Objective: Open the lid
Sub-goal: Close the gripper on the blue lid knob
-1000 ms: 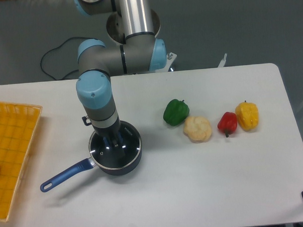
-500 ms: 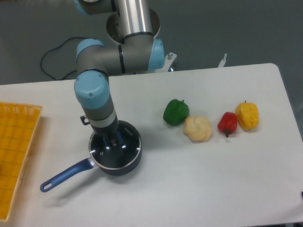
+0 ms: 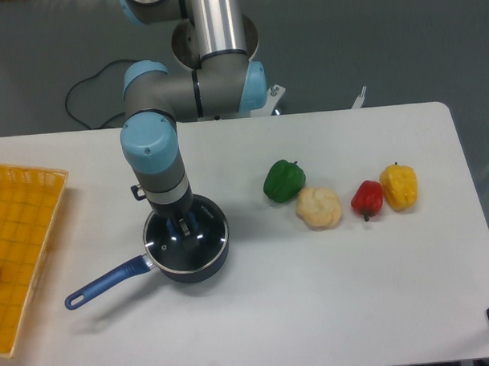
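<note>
The lid (image 3: 187, 243) is clear glass with a thin silver rim and lies flat on the dark saucepan (image 3: 209, 263), which has a long blue handle (image 3: 103, 283). My gripper (image 3: 186, 228) reaches straight down onto the middle of the lid. Its fingers stand close on either side of the knob (image 3: 190, 226), which shows only as a sliver between them. The jaws look shut on the knob. The lid is still seated on the pan.
A green pepper (image 3: 284, 180), a cauliflower (image 3: 319, 207), a red pepper (image 3: 367, 198) and a yellow pepper (image 3: 399, 186) lie in a row to the right. A yellow basket (image 3: 18, 247) sits at the left table edge.
The fingers have drawn closer together around the knob. The wrist has shifted very slightly. The lid and pan have not moved.
</note>
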{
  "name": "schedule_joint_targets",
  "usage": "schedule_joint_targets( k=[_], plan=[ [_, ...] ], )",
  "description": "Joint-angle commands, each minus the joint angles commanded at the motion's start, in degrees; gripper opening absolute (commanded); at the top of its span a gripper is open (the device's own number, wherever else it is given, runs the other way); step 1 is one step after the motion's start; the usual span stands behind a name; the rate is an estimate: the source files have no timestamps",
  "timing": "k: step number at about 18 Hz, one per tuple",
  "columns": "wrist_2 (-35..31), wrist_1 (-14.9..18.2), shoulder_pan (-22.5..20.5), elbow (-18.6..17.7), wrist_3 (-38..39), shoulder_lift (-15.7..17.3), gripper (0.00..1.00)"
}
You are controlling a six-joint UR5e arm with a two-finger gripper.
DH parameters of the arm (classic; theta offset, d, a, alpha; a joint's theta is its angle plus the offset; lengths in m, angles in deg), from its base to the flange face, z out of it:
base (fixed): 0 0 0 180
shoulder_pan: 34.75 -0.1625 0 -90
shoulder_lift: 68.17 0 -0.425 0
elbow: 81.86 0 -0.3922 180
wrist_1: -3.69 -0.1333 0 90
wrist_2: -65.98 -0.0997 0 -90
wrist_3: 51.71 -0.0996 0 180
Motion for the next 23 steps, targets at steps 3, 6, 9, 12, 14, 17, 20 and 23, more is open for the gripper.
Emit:
schedule_joint_targets(
  k=[3,6,9,12,14,17,20,23],
  plan=[
    [0.0,0.0,0.0,0.0,0.0,0.0,0.64],
    [0.0,0.1,0.0,0.0,-0.1,0.0,0.56],
    [0.1,0.1,0.0,0.0,0.0,0.0,0.48],
    [0.0,0.1,0.0,0.0,0.3,0.0,0.44],
    [0.0,0.1,-0.1,0.0,0.3,0.1,0.41],
    [0.0,0.8,-0.2,0.3,0.3,0.1,0.40],
    [-0.1,2.7,-0.4,1.3,0.3,0.3,0.38],
    [-0.1,3.9,-0.7,1.8,0.3,1.8,0.37]
  ],
)
